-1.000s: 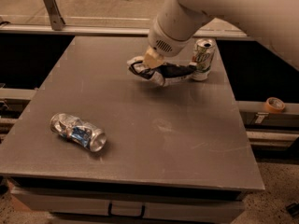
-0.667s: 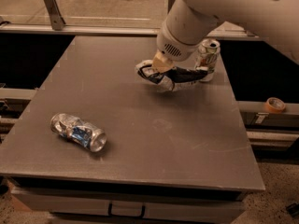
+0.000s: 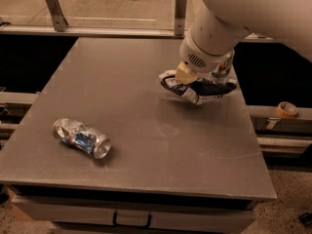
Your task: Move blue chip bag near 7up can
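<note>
Occupying the 2 o'clock part of the grey table [image 3: 146, 145]: blue chip bag [image 3: 207, 89], crumpled, its left end clamped in the gripper [image 3: 187, 76]. 7up can [image 3: 223, 68], upright, touching or just behind the bag at its 1 o'clock, partly hidden by the arm. Crushed can [image 3: 82, 138] lies at the table's 8 o'clock. Tape roll [image 3: 286, 109] sits off-table at 3 o'clock.

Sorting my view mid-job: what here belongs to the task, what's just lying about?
Job: crumpled navy-blue foil chip bag; white-and-green 7up can behind it; gripper on the bag.
Lying about: crushed silver-blue can, front left; tan tape roll, far right.
</note>
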Motion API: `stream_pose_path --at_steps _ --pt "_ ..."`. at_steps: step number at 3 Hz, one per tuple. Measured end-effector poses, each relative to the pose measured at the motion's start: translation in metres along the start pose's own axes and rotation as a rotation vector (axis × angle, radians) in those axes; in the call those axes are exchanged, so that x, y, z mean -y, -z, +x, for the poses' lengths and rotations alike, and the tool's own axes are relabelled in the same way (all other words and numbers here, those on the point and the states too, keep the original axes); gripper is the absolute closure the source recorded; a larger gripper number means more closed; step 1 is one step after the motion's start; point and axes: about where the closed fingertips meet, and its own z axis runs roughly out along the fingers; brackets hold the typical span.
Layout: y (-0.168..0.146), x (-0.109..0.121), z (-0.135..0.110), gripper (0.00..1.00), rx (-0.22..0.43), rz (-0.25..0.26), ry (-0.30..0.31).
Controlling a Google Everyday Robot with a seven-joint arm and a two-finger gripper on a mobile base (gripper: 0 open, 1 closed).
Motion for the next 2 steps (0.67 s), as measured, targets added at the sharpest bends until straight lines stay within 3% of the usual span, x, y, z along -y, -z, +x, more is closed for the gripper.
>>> stream_pose_path --at_steps 1,2 --pt "0.004 -0.001 0.019 1.0 -0.009 0.017 -0.012" --pt "0.008 0.008 0.04 0.82 -0.003 0.038 -0.005"
